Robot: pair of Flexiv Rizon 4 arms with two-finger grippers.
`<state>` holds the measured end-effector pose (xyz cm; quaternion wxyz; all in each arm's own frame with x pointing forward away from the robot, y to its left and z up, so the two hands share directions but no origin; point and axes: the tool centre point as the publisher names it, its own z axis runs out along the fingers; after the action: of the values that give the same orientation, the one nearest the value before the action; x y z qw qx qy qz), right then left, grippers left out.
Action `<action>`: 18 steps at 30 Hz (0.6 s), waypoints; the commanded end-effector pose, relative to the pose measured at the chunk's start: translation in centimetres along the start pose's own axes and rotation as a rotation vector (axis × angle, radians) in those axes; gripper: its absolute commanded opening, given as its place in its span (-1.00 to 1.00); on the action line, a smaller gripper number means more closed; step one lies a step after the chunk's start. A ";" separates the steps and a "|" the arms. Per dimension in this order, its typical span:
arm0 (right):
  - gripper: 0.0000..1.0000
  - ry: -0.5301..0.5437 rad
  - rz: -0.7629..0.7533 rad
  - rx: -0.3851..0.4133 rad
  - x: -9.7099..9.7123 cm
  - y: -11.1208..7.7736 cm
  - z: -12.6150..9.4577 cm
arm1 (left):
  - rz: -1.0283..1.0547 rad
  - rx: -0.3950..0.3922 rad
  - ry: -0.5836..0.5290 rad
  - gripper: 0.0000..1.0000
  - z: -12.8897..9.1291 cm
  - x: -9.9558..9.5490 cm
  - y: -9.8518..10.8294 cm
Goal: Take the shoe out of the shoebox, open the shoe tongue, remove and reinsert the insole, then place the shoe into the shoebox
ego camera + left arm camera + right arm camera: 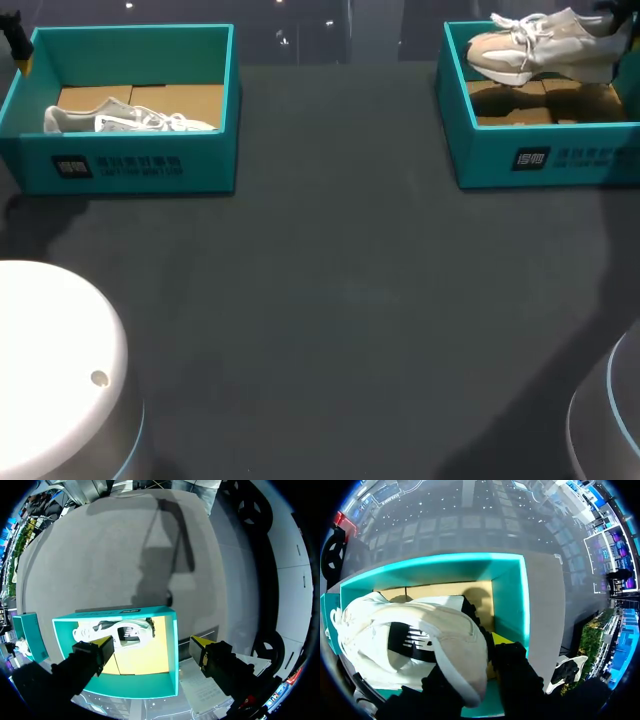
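Dark table (340,300) spread between left shoebox (130,165) and right shoebox (540,160) at its far corners; the left gripper (151,644) gaped empty, the right gripper (472,665) clamped the beige sneaker (535,50).

Both boxes are teal with plain brown cardboard floors, and each has a black label with white print on the front. The upper-left shoebox (130,160) holds a white shoe (125,120). The upper-right shoebox (520,150) has a beige shoe (545,48) with white laces and sole, plus a black logo patch in the right wrist view. The table (330,300) is dark grey. The left gripper (150,645) is black with yellow fingertips (104,641).
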<state>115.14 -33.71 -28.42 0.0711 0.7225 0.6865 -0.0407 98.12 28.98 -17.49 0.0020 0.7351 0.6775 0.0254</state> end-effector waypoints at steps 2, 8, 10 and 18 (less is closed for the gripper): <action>-1.00 -0.001 0.000 -0.013 -0.5 -1.4 -2.9 | 0.001 -0.003 0.002 1.00 0.0 0.0 -0.2; -1.00 -0.008 -0.001 -0.021 -0.6 -2.3 -5.3 | 0.001 -0.003 0.002 1.00 0.0 0.0 -0.2; -1.00 -0.010 -0.002 -0.023 -0.5 -2.6 -6.0 | 0.001 -0.003 0.002 1.00 0.0 0.0 -0.2; -1.00 -0.014 -0.012 -0.032 0.3 -3.9 -8.5 | 0.001 -0.003 0.002 1.00 0.0 0.0 -0.2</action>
<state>112.38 -32.45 -21.44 0.0773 0.7175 0.6911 -0.0406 98.12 28.98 -17.49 0.0020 0.7351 0.6775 0.0254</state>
